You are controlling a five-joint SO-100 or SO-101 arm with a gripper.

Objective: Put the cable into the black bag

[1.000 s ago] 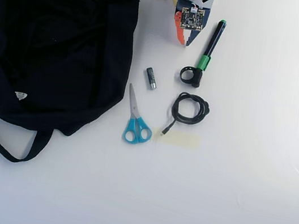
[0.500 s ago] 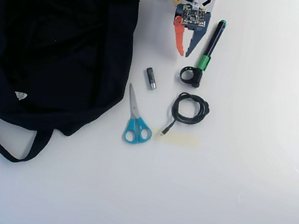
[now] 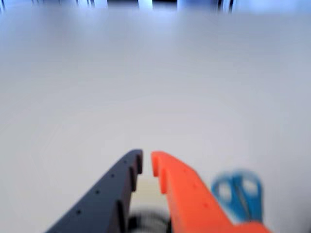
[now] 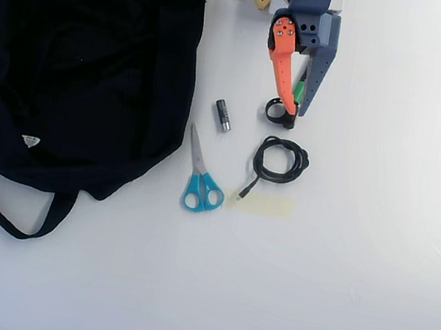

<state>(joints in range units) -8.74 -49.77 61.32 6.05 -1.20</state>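
Black bag (image 4: 84, 66), black cable (image 4: 281, 159), blue-handled scissors (image 4: 202, 189), orange and seemingly dark-blue gripper (image 4: 292, 112), white table (image 4: 353, 280).

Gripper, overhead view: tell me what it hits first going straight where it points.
Can't tell; in the image the small black ring is right at its fingers, then the coiled cable, but the gripper is raised above the table, and its exact height and tilt are unclear.

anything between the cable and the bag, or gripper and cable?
Overhead view: scissors and a small cylinder lie on the table between cable and black bag. Nothing visible separates the gripper from the cable below it.
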